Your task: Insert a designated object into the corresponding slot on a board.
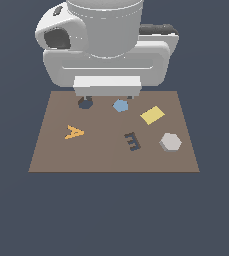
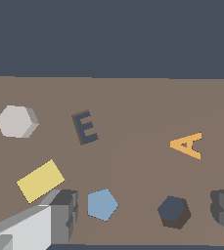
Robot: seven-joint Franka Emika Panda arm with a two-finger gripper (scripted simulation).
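Observation:
The light grey hexagonal block (image 1: pixel 170 142) lies on the brown board (image 1: pixel 106 160) near its edge at the exterior view's right; the wrist view shows it too (image 2: pixel 17 121). The dark hexagonal slot (image 1: pixel 85 104) is at the board's far edge, also in the wrist view (image 2: pixel 174 211). My gripper (image 1: pixel 109 98) hangs over that far edge, open and empty. In the wrist view the gripper (image 2: pixel 145 215) has its fingers (image 2: pixel 64 210) wide apart, with the slot and a blue shape showing between them. The block is far from the gripper.
On the board lie a flat blue pentagon (image 1: pixel 120 105), a yellow rectangle (image 1: pixel 152 115), an orange letter A (image 1: pixel 74 132) and a dark E-shaped cutout (image 1: pixel 132 141). The arm's large white body (image 1: pixel 106 45) looms over the board's far side.

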